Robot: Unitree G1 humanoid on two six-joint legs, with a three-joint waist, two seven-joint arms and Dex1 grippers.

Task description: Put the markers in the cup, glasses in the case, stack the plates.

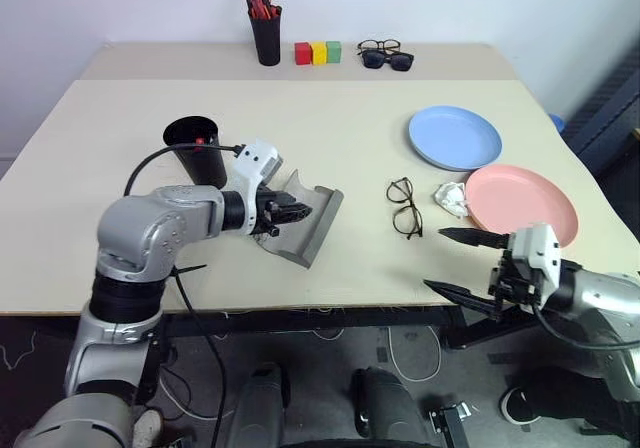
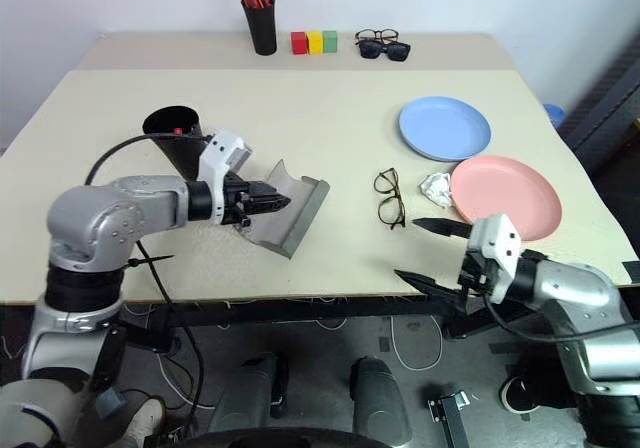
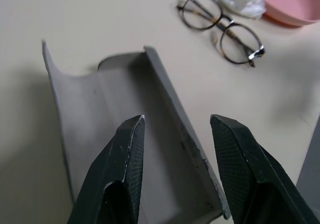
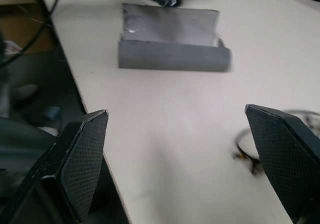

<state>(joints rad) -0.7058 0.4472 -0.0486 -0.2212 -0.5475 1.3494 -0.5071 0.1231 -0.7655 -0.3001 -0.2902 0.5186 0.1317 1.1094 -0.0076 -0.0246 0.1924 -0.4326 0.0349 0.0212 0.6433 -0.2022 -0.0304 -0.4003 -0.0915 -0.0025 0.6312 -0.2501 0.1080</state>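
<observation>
1. The grey matte case (image 1: 305, 223) lies hinged open on the beige bench (image 1: 330, 118), its trough empty.
2. The left gripper (image 3: 175, 134) hovers over the case, textured black fingers (image 3: 125, 159) parted, holding nothing.
3. The thin wire-rimmed glasses (image 1: 403, 206) lie between the case and the salmon plate (image 1: 522, 203); the blue plate (image 1: 455, 136) sits beside it.
4. The right gripper (image 1: 450, 260) has fingers spread wide at the bench edge.
5. The tapered black cup (image 1: 196, 150) seems to hold something red.

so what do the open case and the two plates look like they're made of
The case looks like a hard shell with a matte grey, fabric-like skin: it shows no shine and keeps its curved form while lying open. The blue plate and the pink plate look like smooth moulded plastic with a soft satin sheen, though melamine or similar can't be ruled out.
</observation>
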